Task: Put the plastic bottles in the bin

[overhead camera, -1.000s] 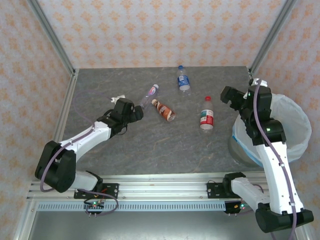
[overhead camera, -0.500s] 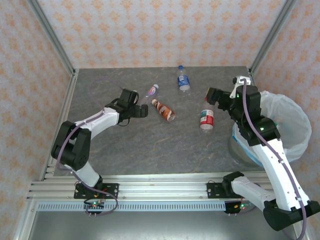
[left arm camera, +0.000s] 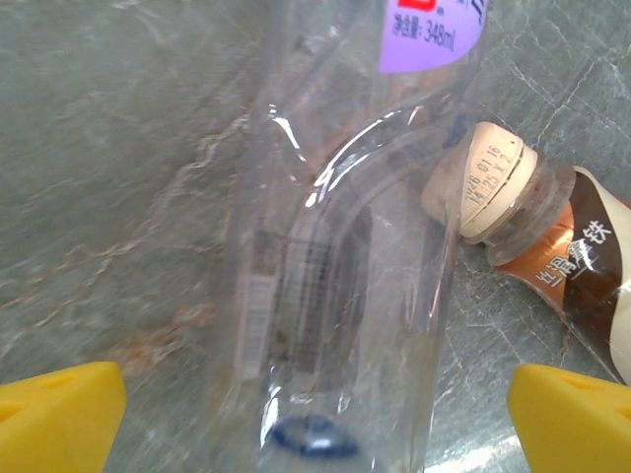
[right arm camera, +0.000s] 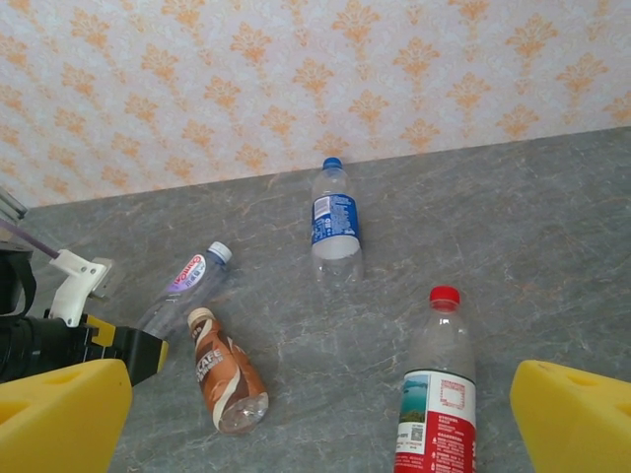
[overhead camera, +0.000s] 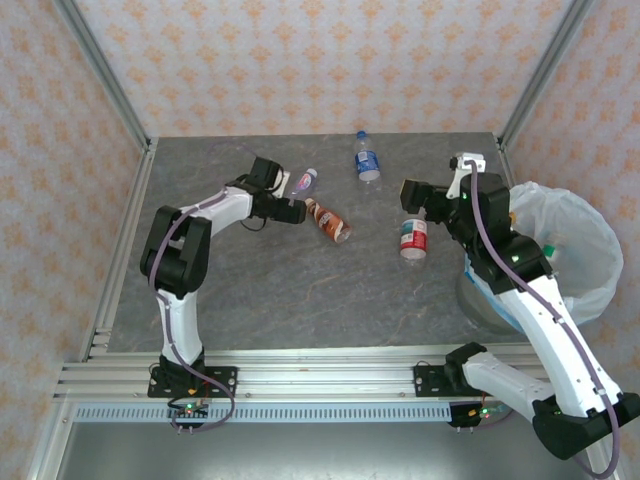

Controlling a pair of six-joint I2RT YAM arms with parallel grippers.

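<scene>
Bin point(overhead camera: 598, 285), at right of the top view, is lined with a white bag; something green-topped is glimpsed inside, not identifiable. Four bottles are left on the table point(overhead camera: 300, 290): blue-label bottle point(overhead camera: 367, 162) upper centre, red-cap bottle point(overhead camera: 413, 236) beside the bin, brown bottle point(overhead camera: 330, 224) with its cap against the clear purple-label bottle point(overhead camera: 300, 185). Left gripper point(left arm camera: 315, 414) is spread wide astride the clear one, unclamped; right gripper point(overhead camera: 412, 193) is released, empty, near the red-cap bottle.

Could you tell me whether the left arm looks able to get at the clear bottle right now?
Probably yes: the open left claw straddles the clear bottle, with nothing between them. The cap of the brown bottle lies close beside it and might get nudged.
</scene>
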